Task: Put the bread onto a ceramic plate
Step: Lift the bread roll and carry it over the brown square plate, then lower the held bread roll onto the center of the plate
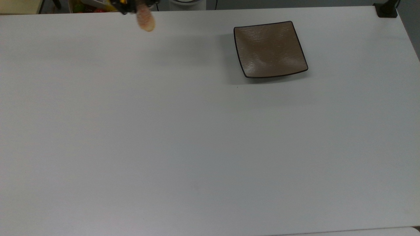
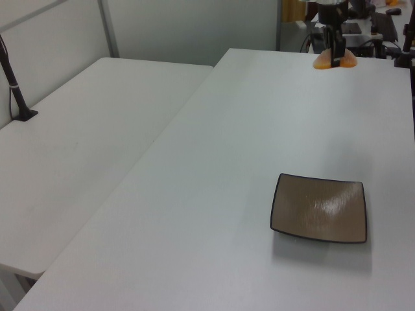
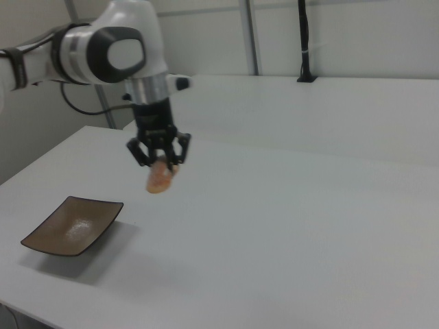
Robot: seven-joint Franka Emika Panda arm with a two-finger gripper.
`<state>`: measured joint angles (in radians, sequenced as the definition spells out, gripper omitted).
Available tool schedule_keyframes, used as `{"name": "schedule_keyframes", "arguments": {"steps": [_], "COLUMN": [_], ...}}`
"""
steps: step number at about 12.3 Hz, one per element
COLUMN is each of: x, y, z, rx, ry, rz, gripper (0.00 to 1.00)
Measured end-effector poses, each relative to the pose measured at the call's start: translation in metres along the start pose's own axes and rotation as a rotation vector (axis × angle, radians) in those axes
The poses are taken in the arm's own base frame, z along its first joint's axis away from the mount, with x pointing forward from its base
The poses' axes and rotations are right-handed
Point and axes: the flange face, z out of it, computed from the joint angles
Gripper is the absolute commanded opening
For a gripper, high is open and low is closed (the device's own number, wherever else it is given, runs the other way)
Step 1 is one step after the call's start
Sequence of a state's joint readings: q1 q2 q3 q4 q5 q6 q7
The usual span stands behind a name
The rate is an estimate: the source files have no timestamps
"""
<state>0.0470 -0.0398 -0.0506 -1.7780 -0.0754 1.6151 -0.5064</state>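
the jaws are clenched on the bread [image 3: 160,179], which hangs below the gripper [image 3: 160,164] in the air above the white desk [image 1: 197,137]. in the right view the black fingers [image 3: 140,152] reach down on either side of the bun's upper end, and the white arm [image 3: 110,51] rises behind them toward the right view's left. in the top view the bread [image 1: 145,20] sits at the far edge of the desk, to the top view's left of the ceramic plate [image 1: 269,49] and well apart from it. in the left view the bread [image 2: 334,59] looks orange and shows near the far end of the desk, probably pinched across its middle. the square brown plate [image 2: 319,207] lies flat on the desk with nothing on it, corners upturned.
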Motion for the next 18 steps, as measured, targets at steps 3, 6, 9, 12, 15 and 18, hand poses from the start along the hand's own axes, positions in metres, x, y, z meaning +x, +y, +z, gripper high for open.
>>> {"name": "schedule_keyframes", "arguments": {"steps": [3, 6, 9, 12, 15, 18], "x": [0.033, 0.060, 0.070, 0.090, 0.116, 0.123], "y": [-0.071, -0.158, -0.201, -0.239, -0.264, -0.296], "z": [-0.006, -0.009, -0.003, 0.022, 0.064, 0.108], "rx": [-0.022, -0.051, -0.041, -0.033, -0.027, -0.027], "ry": [-0.006, -0.004, -0.013, -0.020, 0.009, -0.008], "rz": [-0.035, -0.056, -0.084, -0.085, -0.034, -0.014], "gripper": [0.21, 0.24, 0.24, 0.26, 0.26, 0.29]}}
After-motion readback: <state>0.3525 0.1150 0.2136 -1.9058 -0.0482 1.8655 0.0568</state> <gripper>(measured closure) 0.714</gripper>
